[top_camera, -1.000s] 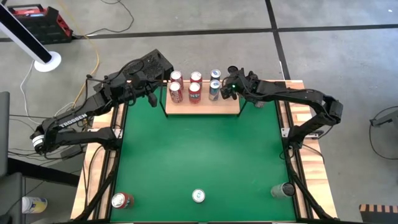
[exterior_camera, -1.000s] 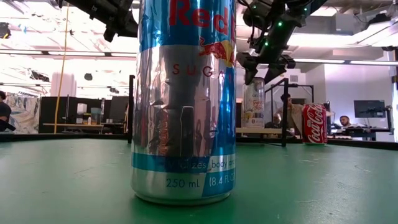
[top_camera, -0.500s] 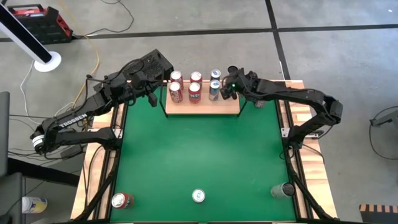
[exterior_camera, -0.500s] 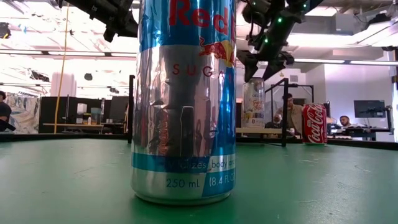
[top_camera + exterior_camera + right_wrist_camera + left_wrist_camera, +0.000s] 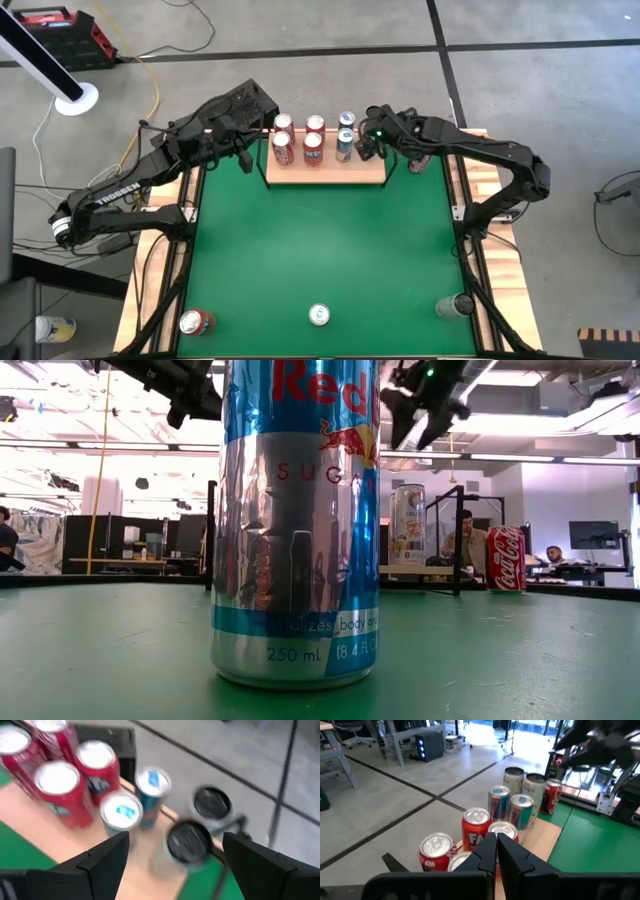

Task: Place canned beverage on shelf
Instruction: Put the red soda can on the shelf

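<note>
The right gripper (image 5: 366,141) has lifted since the frame a second ago: in the low view it (image 5: 412,410) now sits near the top edge, clear of the pale tall can (image 5: 407,525) it was just above before, and its fingers (image 5: 107,858) stand wide apart around nothing. In the high view it hovers at the shelf's right end, upper centre of the frame.

The shelf (image 5: 325,172) is a flat board of pale, smooth wood with thin black wire (image 5: 211,535) rising at its ends. It carries eight cylindrical metal cans in two rows: four red ones (image 5: 283,147) to the left, then two blue-and-silver ones (image 5: 344,142), their tops bright and round, and two pale tall ones with dark tops at the right end.

The left gripper (image 5: 244,153) has not moved; it waits just left of the shelf with its dark fingers (image 5: 486,851) pressed together on nothing.

Three more cans stand along the bottom edge of the matte green table (image 5: 320,245): a red one (image 5: 193,322) at lower left, a glossy blue-and-silver slim can (image 5: 319,315) at centre, and a dark one (image 5: 456,305) at lower right.
</note>
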`<move>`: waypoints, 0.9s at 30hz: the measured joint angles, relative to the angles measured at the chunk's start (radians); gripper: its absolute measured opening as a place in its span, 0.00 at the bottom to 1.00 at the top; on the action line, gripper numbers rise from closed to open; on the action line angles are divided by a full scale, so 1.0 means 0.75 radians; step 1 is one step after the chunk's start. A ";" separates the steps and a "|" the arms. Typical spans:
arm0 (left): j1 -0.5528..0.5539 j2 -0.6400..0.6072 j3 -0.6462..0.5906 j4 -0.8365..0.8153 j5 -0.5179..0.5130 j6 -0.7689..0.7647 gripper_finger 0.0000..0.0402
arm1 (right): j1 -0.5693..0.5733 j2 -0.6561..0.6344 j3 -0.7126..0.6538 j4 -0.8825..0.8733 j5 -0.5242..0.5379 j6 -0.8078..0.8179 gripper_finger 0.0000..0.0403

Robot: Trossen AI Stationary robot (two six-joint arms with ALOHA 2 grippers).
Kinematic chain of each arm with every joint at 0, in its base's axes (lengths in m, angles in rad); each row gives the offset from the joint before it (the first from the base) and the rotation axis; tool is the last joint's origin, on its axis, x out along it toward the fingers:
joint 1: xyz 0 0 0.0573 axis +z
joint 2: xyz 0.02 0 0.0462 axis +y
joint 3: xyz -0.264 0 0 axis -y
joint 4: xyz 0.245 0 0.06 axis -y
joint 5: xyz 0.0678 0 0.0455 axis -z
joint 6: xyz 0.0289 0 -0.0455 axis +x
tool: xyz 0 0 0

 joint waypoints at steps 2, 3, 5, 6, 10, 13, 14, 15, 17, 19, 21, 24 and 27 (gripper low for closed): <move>0.000 0.000 0.000 -0.025 0.000 0.012 0.00 | 0.022 0.000 0.051 -0.157 0.044 0.111 0.85; 0.000 0.000 0.000 -0.033 0.000 0.017 0.00 | 0.032 -0.009 0.067 -0.230 0.075 0.181 0.85; 0.000 0.000 0.000 -0.035 0.000 0.030 0.00 | 0.034 -0.048 0.070 -0.358 0.138 0.307 0.85; 0.000 0.002 0.000 -0.035 0.000 0.037 0.00 | 0.034 -0.071 0.068 -0.410 0.177 0.376 0.85; 0.000 0.030 0.001 -0.029 0.000 0.046 0.00 | -0.020 -0.177 -0.004 -0.573 0.218 0.647 0.85; 0.000 0.058 0.001 -0.009 0.010 0.045 0.00 | -0.104 -0.256 -0.104 -0.571 0.191 0.777 0.85; 0.000 0.067 0.001 -0.010 0.023 0.045 0.00 | -0.136 -0.276 -0.145 -0.553 0.177 0.794 0.85; 0.000 0.077 0.001 -0.009 0.038 0.045 0.00 | -0.165 -0.292 -0.188 -0.519 0.175 0.803 0.85; 0.000 0.091 0.001 0.002 0.069 0.044 0.00 | -0.224 -0.307 -0.275 -0.445 0.158 0.807 0.85; -0.001 0.105 0.001 0.011 0.080 0.036 0.00 | -0.286 -0.311 -0.361 -0.362 0.104 0.790 0.85; -0.001 0.109 0.001 0.015 0.092 0.025 0.00 | -0.341 -0.313 -0.432 -0.287 0.045 0.767 0.85; -0.001 0.108 0.001 0.037 0.094 0.022 0.00 | -0.412 -0.312 -0.539 -0.205 -0.027 0.740 0.85; -0.001 0.106 0.001 0.036 0.094 -0.004 0.00 | -0.480 -0.322 -0.625 -0.077 -0.127 0.686 0.85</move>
